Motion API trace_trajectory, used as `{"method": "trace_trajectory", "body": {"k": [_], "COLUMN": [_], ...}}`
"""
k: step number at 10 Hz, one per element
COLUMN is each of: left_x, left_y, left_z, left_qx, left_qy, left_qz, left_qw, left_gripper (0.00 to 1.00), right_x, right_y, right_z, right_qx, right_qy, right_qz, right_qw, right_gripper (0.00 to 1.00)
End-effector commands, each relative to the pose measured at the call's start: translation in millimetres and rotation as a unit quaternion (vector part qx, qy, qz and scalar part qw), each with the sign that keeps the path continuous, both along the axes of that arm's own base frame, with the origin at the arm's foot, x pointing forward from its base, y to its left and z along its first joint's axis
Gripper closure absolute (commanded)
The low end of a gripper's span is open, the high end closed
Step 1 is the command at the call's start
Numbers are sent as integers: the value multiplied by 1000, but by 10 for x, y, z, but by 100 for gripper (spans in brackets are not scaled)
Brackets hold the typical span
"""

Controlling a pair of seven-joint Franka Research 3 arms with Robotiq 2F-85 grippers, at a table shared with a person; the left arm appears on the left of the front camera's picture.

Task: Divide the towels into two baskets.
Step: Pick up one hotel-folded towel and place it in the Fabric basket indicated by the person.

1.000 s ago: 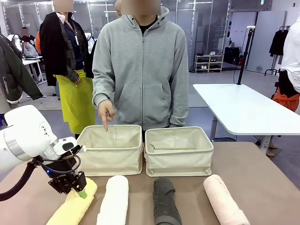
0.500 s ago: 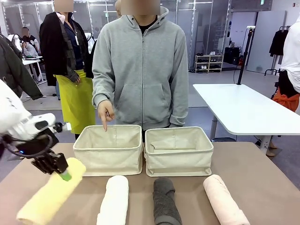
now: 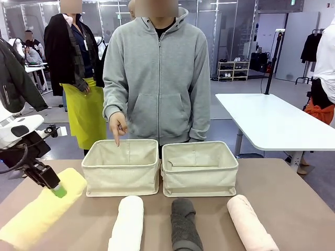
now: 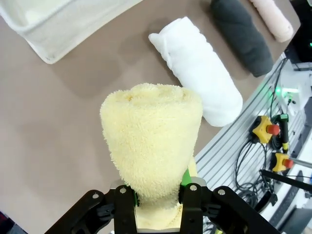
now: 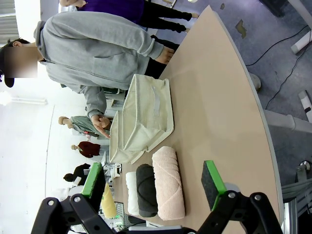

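The left jaws are clamped on one end of the pale yellow towel (image 3: 36,212), their green pads (image 3: 60,192) pressed into the terry left of the left basket (image 3: 121,180). From that grip the roll slants down toward the lower left corner of the front view. Whether its low end touches the table (image 3: 293,198) cannot be told. In the left wrist view the yellow roll (image 4: 151,126) points away from the jaws over the brown table top, with the white towel (image 4: 197,75) beside it and the dark grey towel (image 4: 241,34) and pale pink towel (image 4: 270,17) farther on. Those three lie on the table in a row in front of the baskets, apart from one another: the white one (image 3: 126,225) before the left basket, the grey one (image 3: 184,225) before the right basket (image 3: 199,180), the pink one (image 3: 251,222) off that basket's right corner. The two baskets stand side by side, their walls just touching. The person's hand (image 3: 118,125) points one finger down at the far rim of the left basket. The right jaws stand wide apart, holding nothing, raised above the table's edge with the pink towel (image 5: 168,183) seen between the pads (image 5: 213,178).
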State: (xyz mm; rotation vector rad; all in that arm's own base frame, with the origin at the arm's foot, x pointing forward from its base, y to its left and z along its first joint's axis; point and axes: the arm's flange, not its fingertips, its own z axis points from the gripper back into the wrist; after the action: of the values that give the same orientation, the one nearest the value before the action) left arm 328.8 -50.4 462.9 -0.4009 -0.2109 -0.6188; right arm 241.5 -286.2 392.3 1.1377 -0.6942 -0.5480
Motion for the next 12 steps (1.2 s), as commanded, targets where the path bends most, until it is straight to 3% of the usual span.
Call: {"method": "trace_trajectory", "body": {"k": [1, 3, 4, 5, 8, 10, 12], "left_x": [46, 46, 13, 61, 529, 702, 1013], "left_y": [-36, -36, -22, -61, -466, -800, -1131], "left_z": [-49, -49, -70, 175, 501, 612, 786], "left_qx": [3, 3, 0, 25, 64, 110, 187], "left_qy": [12, 12, 12, -48, -89, -137, -198], "left_qz": [16, 16, 3, -41, -164, -224, -272], "left_qw": [1000, 1000, 1000, 998, 980, 959, 923], "left_gripper": [77, 77, 63, 63, 63, 63, 63], "right_x": [-18, -18, -18, -18, -18, -18, -18], "right_y": [13, 13, 13, 13, 13, 13, 13], "right_z": [22, 22, 22, 22, 22, 22, 22], "right_qx": [7, 7, 7, 7, 7, 7, 7], "right_qy": [-5, -5, -5, -5, -5, -5, -5], "right_qz": [-2, -2, -2, -2, -2, -2, -2], "right_qw": [1000, 1000, 1000, 1000, 1000, 1000, 1000], "right_gripper": [0, 0, 0, 0, 0, 0, 0]}}
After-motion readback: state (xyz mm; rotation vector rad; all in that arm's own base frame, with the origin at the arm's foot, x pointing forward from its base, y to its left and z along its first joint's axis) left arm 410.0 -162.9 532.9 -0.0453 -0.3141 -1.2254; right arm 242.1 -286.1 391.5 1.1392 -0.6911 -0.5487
